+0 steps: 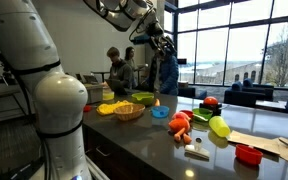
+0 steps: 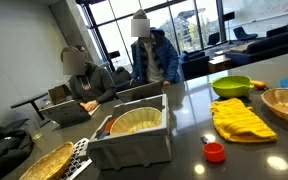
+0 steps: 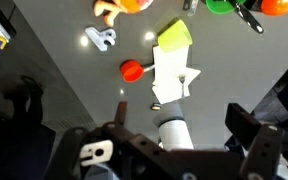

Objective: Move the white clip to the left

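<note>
The white clip [image 1: 196, 152] lies on the dark counter near its front edge, just in front of the orange toy [image 1: 181, 124]. In the wrist view the clip [image 3: 102, 38] is small and far below, at the upper left, beside the orange toy [image 3: 119, 6]. My gripper [image 1: 155, 36] hangs high above the back of the counter, far from the clip. In the wrist view its two dark fingers [image 3: 181, 110] stand apart with nothing held between them.
Around the clip are a red bowl [image 1: 247, 154], a yellow-green object [image 1: 219, 127], a paper sheet [image 1: 267, 142], a blue dish [image 1: 160, 112], a basket [image 1: 129, 111] and a green bowl [image 1: 143, 98]. A grey bin [image 2: 134, 145] stands at one end. People stand behind the counter.
</note>
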You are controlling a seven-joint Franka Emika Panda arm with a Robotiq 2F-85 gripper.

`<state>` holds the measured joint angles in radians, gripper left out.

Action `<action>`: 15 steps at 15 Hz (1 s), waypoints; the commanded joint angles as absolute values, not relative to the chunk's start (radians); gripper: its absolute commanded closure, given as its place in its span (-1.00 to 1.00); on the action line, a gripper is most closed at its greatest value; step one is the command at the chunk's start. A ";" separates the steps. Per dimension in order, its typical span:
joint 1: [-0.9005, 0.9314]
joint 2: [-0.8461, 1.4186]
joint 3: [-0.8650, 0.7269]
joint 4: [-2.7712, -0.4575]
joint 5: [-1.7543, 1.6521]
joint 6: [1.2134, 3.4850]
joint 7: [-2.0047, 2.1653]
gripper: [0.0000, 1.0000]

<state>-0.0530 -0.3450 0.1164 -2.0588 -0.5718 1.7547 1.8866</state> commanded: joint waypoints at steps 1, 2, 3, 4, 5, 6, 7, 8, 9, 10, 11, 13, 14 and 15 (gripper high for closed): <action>-0.059 -0.319 0.026 -2.076 -0.395 1.840 1.818 -1.00; -0.062 -0.314 0.004 -2.093 -0.339 1.864 1.795 -1.00; -0.067 -0.308 -0.019 -2.121 -0.283 1.895 1.772 -1.00; -0.072 -0.300 -0.038 -2.143 -0.225 1.914 1.748 -1.00; -0.077 -0.296 -0.054 -2.168 -0.167 1.926 1.723 -1.00; -0.083 -0.292 -0.069 -2.193 -0.109 1.935 1.697 -1.00; -0.089 -0.284 -0.082 -2.213 -0.052 1.934 1.672 -1.00; -0.094 -0.277 -0.093 -2.238 0.003 1.932 1.649 -1.00; -0.099 -0.269 -0.103 -2.257 0.059 1.923 1.624 -1.00; -0.103 -0.262 -0.110 -2.278 0.113 1.912 1.606 -1.00; -0.107 -0.256 -0.116 -2.297 0.167 1.900 1.588 -1.00; -0.110 -0.239 -0.122 -2.325 0.273 1.874 1.556 -1.00; -0.114 -0.234 -0.118 -2.334 0.294 1.868 1.556 -1.00; -0.118 -0.231 -0.114 -2.340 0.303 1.866 1.559 -1.00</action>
<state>-0.1035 -0.2347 -0.1175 -2.3244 0.2411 1.8907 1.5768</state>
